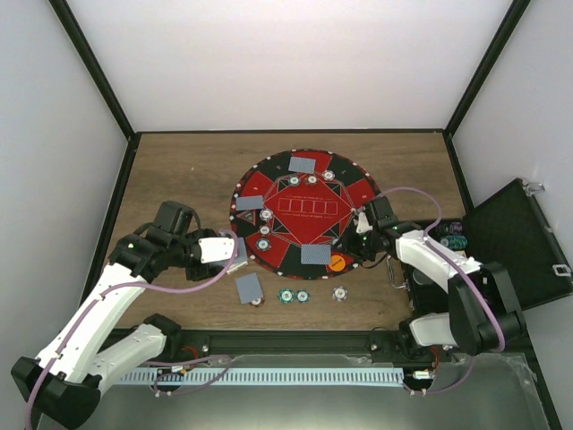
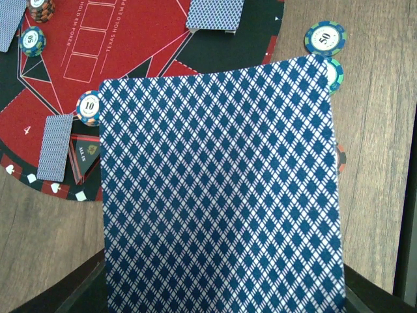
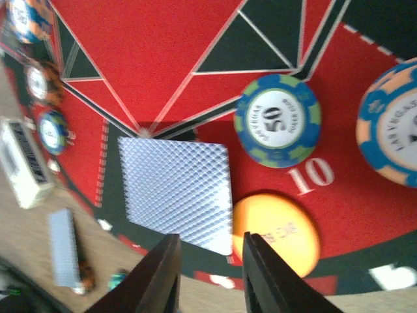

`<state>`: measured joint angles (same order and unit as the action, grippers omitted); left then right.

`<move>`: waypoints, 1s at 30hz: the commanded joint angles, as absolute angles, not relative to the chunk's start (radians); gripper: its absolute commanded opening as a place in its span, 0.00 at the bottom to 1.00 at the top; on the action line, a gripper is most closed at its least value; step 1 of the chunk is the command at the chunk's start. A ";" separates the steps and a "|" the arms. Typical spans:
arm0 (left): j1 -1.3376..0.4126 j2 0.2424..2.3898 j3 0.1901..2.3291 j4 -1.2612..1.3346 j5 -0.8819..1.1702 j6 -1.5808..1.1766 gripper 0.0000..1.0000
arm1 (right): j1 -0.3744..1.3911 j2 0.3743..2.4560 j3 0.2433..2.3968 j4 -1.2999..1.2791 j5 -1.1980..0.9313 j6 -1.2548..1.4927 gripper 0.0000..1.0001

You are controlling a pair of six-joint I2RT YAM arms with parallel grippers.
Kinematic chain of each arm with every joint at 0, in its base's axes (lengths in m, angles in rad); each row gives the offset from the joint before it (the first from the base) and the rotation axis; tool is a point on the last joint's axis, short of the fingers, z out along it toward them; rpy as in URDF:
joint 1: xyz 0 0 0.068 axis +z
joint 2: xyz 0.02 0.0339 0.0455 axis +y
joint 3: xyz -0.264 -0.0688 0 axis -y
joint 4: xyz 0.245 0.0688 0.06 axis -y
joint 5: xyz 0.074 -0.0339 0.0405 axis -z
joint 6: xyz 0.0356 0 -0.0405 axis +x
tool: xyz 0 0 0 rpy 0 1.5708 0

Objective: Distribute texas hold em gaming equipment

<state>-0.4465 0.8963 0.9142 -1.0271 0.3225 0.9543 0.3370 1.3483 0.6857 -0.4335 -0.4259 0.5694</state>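
My left gripper (image 1: 235, 253) is shut on a deck of blue diamond-backed playing cards (image 2: 218, 189) and holds it over the mat's lower left rim. The deck fills the left wrist view and hides the fingers. My right gripper (image 3: 210, 240) is open and empty. It hovers over the near edge of a face-down card (image 3: 176, 186) and an orange disc (image 3: 280, 225) on the round red-and-black mat (image 1: 304, 210). More cards lie on the mat at the top (image 1: 303, 165) and left (image 1: 248, 203). A blue-green 50 chip (image 3: 278, 120) sits beyond the disc.
On the wood in front of the mat lie another card (image 1: 249, 287) and four chips (image 1: 303, 295). The open black case (image 1: 515, 242) stands at the right with chips (image 1: 452, 235) inside it. Black frame rails border the table.
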 commanded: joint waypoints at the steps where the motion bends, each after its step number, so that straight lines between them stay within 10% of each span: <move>1: -0.445 0.894 0.936 -1.029 0.346 0.971 0.05 | 0.344 1.279 0.742 -0.366 -0.569 0.644 0.36; 9: -0.445 0.900 0.939 -1.028 0.351 0.963 0.05 | 0.603 1.314 0.830 0.001 -0.805 0.907 0.70; 30: -0.445 0.903 0.939 -1.028 0.341 0.963 0.05 | 0.877 1.629 1.031 0.264 -0.854 1.028 0.70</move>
<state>-0.4465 0.9058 0.9142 -1.0271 0.3229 0.9539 0.8497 1.6035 0.9710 0.1967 -0.8219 1.0111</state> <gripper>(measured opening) 0.627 0.706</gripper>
